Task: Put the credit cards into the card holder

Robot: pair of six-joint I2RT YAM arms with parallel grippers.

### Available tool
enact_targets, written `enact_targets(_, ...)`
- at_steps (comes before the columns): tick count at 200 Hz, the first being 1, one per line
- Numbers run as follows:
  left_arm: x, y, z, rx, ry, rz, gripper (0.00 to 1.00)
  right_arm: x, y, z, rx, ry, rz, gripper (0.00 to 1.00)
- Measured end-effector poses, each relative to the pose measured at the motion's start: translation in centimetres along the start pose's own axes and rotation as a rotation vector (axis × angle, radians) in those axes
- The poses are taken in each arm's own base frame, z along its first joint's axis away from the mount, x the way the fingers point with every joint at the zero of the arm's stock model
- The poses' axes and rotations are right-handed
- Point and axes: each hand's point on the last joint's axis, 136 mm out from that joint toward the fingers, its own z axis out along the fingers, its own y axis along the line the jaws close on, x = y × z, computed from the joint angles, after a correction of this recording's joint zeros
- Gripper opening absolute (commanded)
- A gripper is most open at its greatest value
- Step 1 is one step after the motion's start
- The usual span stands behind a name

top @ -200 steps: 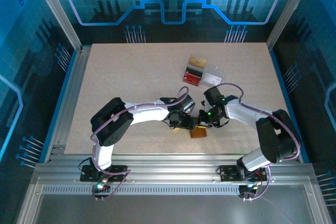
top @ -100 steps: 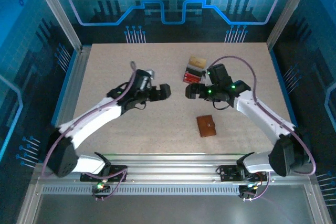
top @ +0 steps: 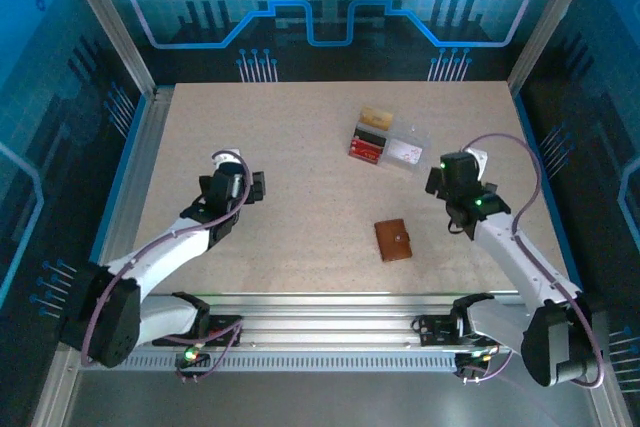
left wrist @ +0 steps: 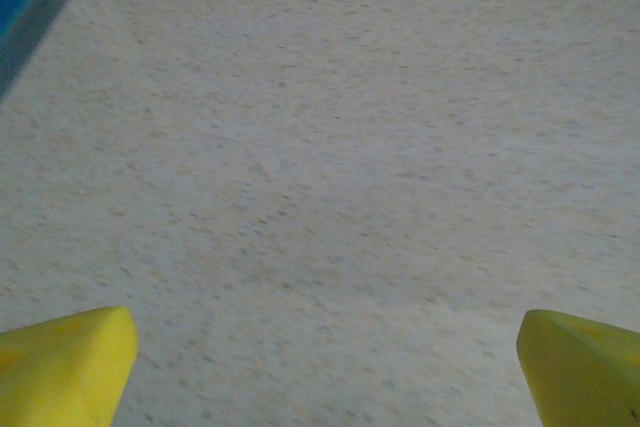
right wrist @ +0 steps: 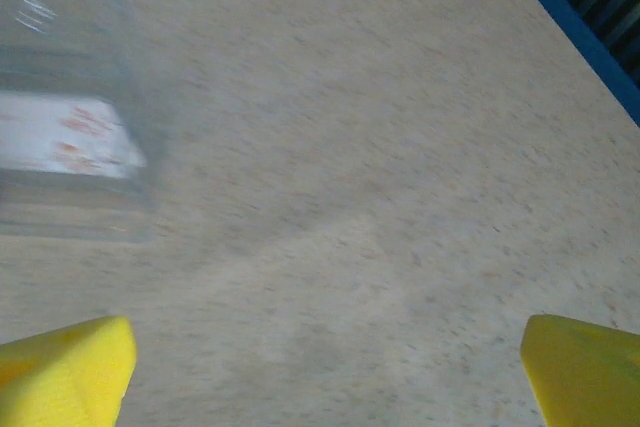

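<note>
- pale speckled tabletop [top: 300, 147], ringed by aluminium rails and blue-lit walls.
- left arm stretched over the left half, with the left hand [top: 238, 185] above bare surface, well apart from every item.
- in the left wrist view, yellow fingertips [left wrist: 62, 362] at opposite lower corners, spread wide, nothing between them but tabletop.
- right arm reaching up the right side, with the right hand [top: 452, 182] near the right end of the tray, not touching it.
- in the right wrist view, yellow fingertips [right wrist: 62, 367] likewise wide apart, gripping nothing.
- clear plastic tray [top: 388, 140] at the far middle-right, split into compartments; seen blurred at the upper left of the right wrist view.
- card holder [top: 393, 240], brown, closed and lying flat on the tabletop, pale snap facing up. sits between the two arms, nearer the right one and on the near side of the tray, touched by neither hand. contents impossible to tell.
- tan cards [top: 376, 116] in the tray's far compartment.
- red cards [top: 367, 148] just nearer than the tan ones.
- pale card [top: 407, 152] with red marks in the right-hand compartment.
</note>
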Motion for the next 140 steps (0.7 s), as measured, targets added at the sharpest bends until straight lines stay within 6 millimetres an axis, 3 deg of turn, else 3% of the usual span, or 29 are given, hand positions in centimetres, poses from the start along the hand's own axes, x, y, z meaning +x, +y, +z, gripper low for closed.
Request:
enact_targets(24,-0.6,2.2,2.5,-0.067,-0.038,0.005,0.99,2.7,-0.4,2.1,-0.003,-0.065,-0.077,1.0)
enact_targets(41,0.2,3.6,4.2,-0.082,-0.033,-0.012,0.99,3.6,-0.1,3.5,-0.018,-0.084,-0.125,1.0)
enact_targets(62,1.7,4.8,5.7,-0.094,-0.008,-0.021,0.99,2.9,1.1,5.6,-0.041,-0.117,-0.171,1.0)
enact_targets(88,1.7,5.4,5.6,-0.077,-0.106,-0.053,0.99,1.9,2.9,6.8,-0.114,-0.17,-0.194,1.0)
enact_targets(106,3.1,6.1,5.6,-0.063,-0.123,-0.063,0.99,1.1,3.4,7.7,-0.162,-0.201,-0.179,1.0)
enact_targets(140,3.4,5.6,6.6,-0.014,-0.137,-0.07,0.99,1.2,5.8,8.8,-0.285,-0.231,-0.223,1.0)
